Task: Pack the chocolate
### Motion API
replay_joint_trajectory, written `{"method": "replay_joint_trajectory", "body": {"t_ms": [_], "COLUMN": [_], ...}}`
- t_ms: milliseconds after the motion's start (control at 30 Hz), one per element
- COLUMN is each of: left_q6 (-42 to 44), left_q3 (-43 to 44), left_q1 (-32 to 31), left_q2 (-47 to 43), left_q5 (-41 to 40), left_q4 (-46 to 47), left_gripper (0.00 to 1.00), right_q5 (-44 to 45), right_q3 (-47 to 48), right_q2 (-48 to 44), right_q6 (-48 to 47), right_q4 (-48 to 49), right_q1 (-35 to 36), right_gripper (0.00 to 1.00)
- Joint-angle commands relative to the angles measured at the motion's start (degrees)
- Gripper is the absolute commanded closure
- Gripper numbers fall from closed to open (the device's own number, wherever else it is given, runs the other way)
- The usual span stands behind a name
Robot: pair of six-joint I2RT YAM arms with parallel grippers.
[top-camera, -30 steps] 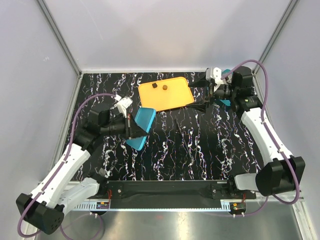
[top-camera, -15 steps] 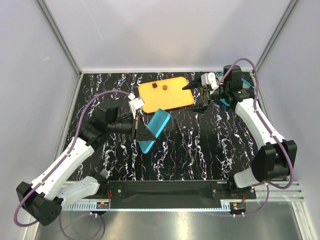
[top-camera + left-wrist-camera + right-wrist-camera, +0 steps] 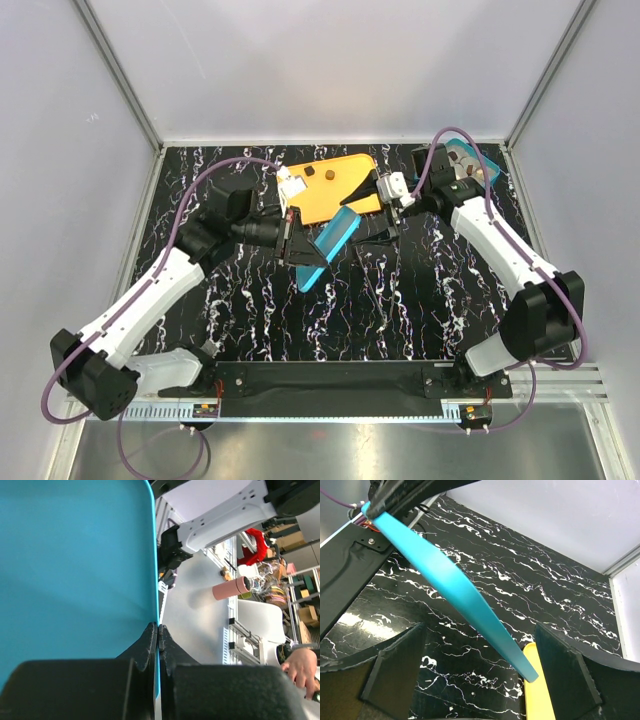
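Observation:
Two dark brown chocolates (image 3: pixel 309 173) (image 3: pixel 328 176) lie on the orange tray (image 3: pixel 345 195). The teal box (image 3: pixel 470 163) stands at the back right, partly hidden by the right arm, with brown pieces in it. My left gripper (image 3: pixel 297 238) (image 3: pixel 158 630) is shut on the edge of a flat teal lid (image 3: pixel 330 250) (image 3: pixel 75 570) and holds it tilted above the table. My right gripper (image 3: pixel 370 210) (image 3: pixel 480 675) is open. The lid's far end (image 3: pixel 470 605) lies between its fingers (image 3: pixel 395 670) without touching them.
Black marbled tabletop (image 3: pixel 400 300) with grey walls round it. The orange tray's corner (image 3: pixel 537 695) shows just under the lid's tip in the right wrist view. Both arms crowd the middle back of the table.
My left gripper has carried the teal lid up and to the right, toward the tray. My right gripper has moved left from the teal box to the lid's far end.

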Motion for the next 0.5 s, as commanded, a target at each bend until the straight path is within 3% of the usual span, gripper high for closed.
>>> {"method": "replay_joint_trajectory", "body": {"t_ms": [0, 33, 100, 167, 200, 300, 367, 467], "left_q6": [0.8, 0.9, 1.3, 1.9, 1.8, 3.0, 2.1, -3.0], "left_q3": [4.9, 5.2, 6.3, 7.7, 8.7, 12.0, 13.3, 17.2], "left_q1": [-0.2, -0.2, 0.1, 0.6, 1.3, 3.9, 5.6, 10.3], "left_q2": [2.0, 2.8, 3.6, 5.2, 5.6, 7.4, 8.4, 9.7], "left_q5": [7.2, 7.7, 8.0, 8.2, 8.3, 5.4, 2.6, -2.0], "left_q4": [4.1, 4.1, 4.2, 3.4, 3.4, 0.6, 0.2, 1.7], "left_gripper": [1.0, 1.0, 1.0, 1.0, 1.0, 0.99, 0.86, 0.65], "right_q5": [-1.8, -2.1, -2.6, -3.1, -3.2, -3.2, -3.9, -5.4], "right_q3": [0.4, 0.9, 2.8, 4.4, 5.8, 7.6, 7.6, 6.7], "right_q2": [0.2, 0.4, 1.8, 2.8, 3.7, 4.6, 4.4, 4.0], "right_q6": [-3.3, -4.3, -7.4, -10.6, -11.1, -12.1, -7.5, 5.0], "right_q4": [-1.4, -2.7, -7.6, -11.5, -14.4, -16.6, -14.6, -5.9], "right_q1": [0.2, 0.2, 0.2, 0.1, 0.1, 0.0, -0.4, -0.7], "right_gripper": [0.06, 0.07, 0.36, 0.56, 0.7, 0.87, 0.98, 1.0]}}
